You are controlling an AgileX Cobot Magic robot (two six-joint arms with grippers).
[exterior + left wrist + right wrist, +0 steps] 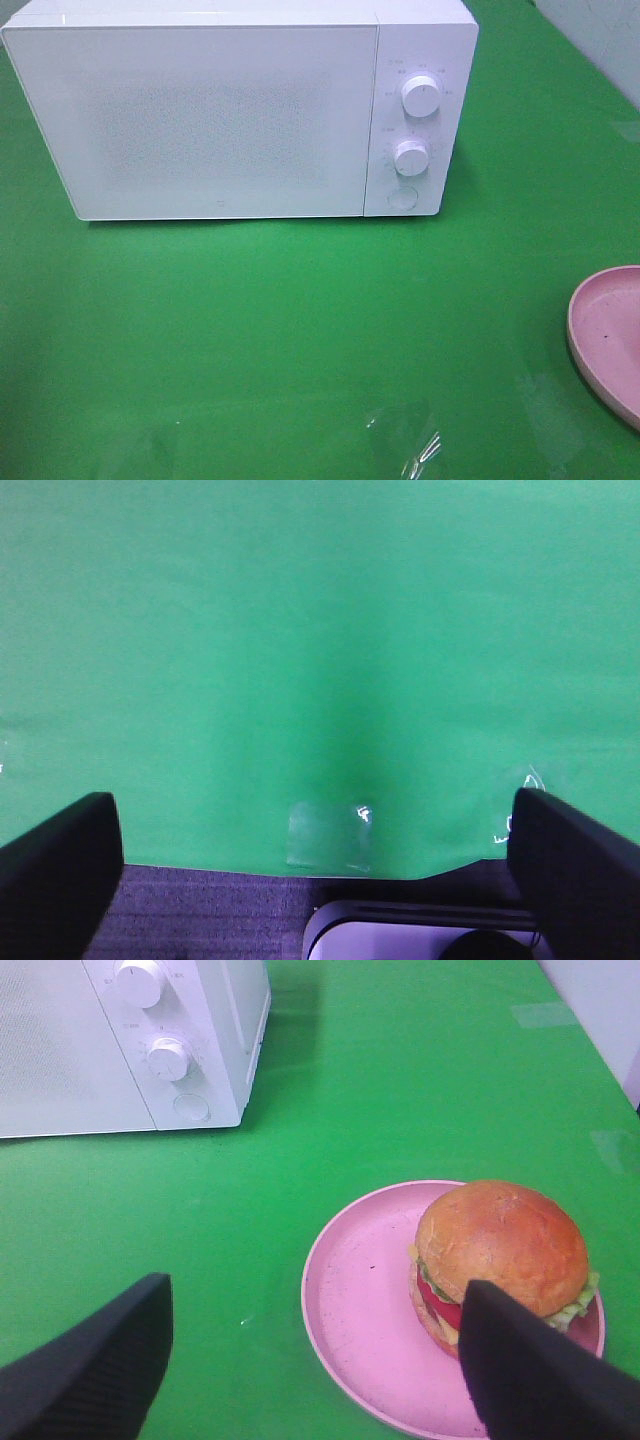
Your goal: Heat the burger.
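The white microwave (240,110) is seen at 12 o'clock on the green cloth (300,330), door shut. The pink plate (370,1310) lies at 3 o'clock; the burger (500,1260) sits on it, off-centre. The right gripper (315,1360) is spread wide above the plate, nothing held. The left gripper (320,865) is spread wide over bare cloth, nothing held.

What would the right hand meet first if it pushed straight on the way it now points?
Probably the pink plate, with the burger sitting toward one finger. The right hand is open; depth is unclear.
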